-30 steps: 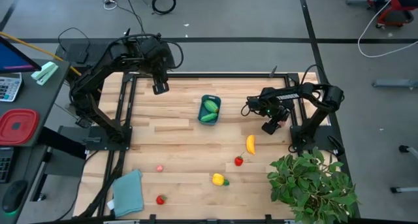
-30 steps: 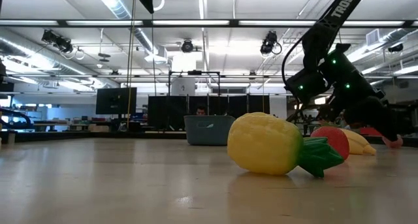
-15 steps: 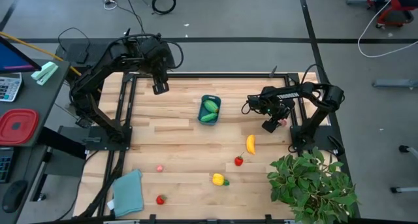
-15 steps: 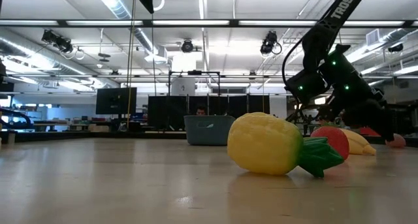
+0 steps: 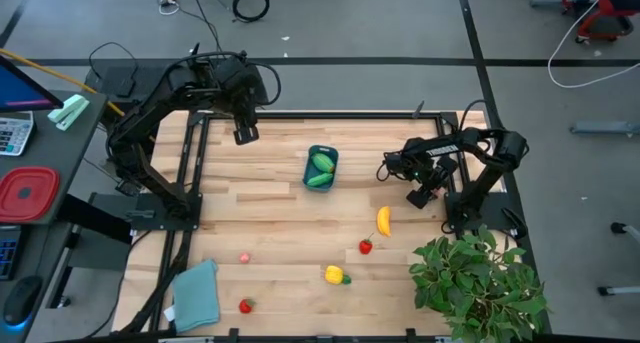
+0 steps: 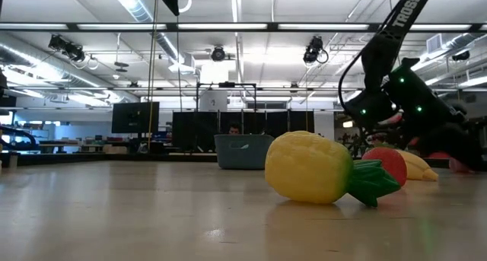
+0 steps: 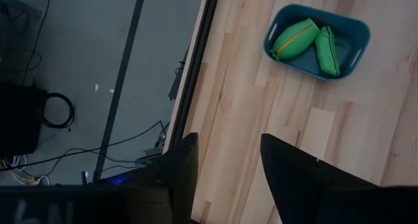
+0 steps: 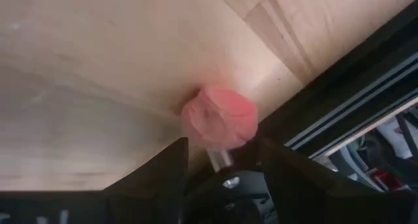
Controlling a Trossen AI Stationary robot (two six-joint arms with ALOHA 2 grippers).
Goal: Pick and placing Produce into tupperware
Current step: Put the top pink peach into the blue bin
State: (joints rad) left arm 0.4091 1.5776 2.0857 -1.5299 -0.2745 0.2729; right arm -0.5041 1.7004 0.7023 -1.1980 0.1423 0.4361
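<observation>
Teal tupperware (image 5: 321, 168) had two green pieces (image 7: 307, 40) inside. Banana (image 5: 383, 220) was yellow, the near piece (image 5: 337, 275) yellow with green leaves, strawberries (image 5: 366, 247) red. Pinkish-red piece (image 8: 219, 117) by the right gripper (image 5: 421, 194); table (image 5: 270, 233) pale wood.

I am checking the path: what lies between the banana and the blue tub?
Only bare wood lies between the banana and the blue tub, seen in the high view.

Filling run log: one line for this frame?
left gripper: open, parked | right gripper: open over pink piece at table edge | tupperware: two green pieces | banana: on table
</observation>
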